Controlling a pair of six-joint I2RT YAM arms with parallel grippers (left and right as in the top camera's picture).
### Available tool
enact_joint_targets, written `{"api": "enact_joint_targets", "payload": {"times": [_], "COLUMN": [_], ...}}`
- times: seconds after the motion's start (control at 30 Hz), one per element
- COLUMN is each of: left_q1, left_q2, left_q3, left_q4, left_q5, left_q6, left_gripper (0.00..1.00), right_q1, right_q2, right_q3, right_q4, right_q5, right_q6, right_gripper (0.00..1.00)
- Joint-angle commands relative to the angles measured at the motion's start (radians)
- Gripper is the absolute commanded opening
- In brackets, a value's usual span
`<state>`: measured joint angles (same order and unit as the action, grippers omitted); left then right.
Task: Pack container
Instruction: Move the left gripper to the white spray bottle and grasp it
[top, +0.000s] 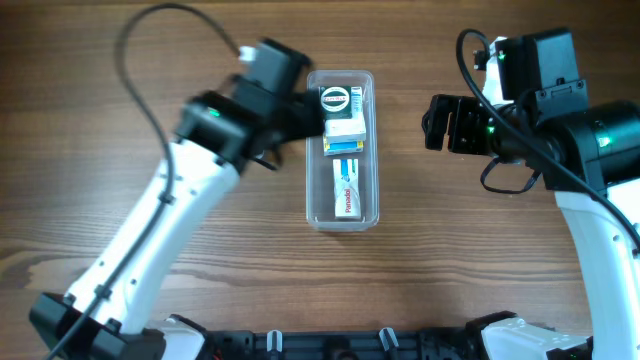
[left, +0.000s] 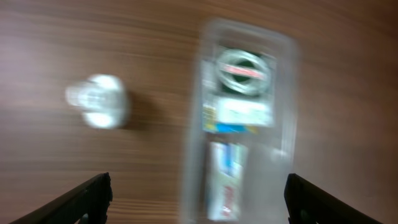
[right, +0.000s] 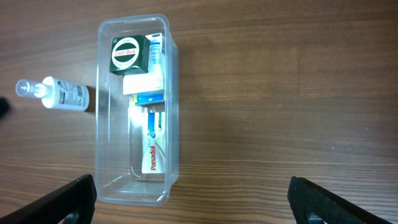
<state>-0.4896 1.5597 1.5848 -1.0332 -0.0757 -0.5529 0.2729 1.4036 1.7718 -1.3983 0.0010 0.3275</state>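
Container: I've got the clear container (top: 318, 190) lying lengthwise at the middle of the bench (top: 440, 260), open top facing the overhead camera.
Far end: a green Zam-Buk box (right: 129, 55) sits right up against the far wall.
Middle: a white box (right: 144, 83) is touching the green one, and a blue-and-yellow pack peeks out just in front of it.
Near half: a Panadol box (right: 154, 155) lies along the right wall, pointing lengthwise.
Bottle: the small white bottle (right: 59, 94) is on its side on the bench, outside the container and just beside its left wall.
Left hand: the left hand (left: 199, 202) hangs above the container's far left side. My wrist view is badly blurred, but I can see both fingers spread wide with nothing held.
Right hand: the right hand (right: 193, 199) sits well apart to the container's right, fingers spread wide, gripping nothing.
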Motion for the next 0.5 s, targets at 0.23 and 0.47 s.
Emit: {"api": "enact_joint_targets", "payload": {"times": [0.23,0.47], "left_q1": [0.277,0.277], "left_q2": [0.129,0.296], "left_q3": [0.006,0.006], "left_q4": [-0.034,-0.037], "left_q5": [0.153,0.161], "left_q6": [0.181,0.259], "left_gripper": [0.89,0.88], "right_q1": [-0.002,-0.002], "right_q2": [0.006,0.006], "right_q3": [0.007,0.007], "right_q4": [0.002,0.002], "right_q5": [0.010,0.010], "right_q6": [-0.013,-0.013], "right_gripper": [1.00,1.00]}}
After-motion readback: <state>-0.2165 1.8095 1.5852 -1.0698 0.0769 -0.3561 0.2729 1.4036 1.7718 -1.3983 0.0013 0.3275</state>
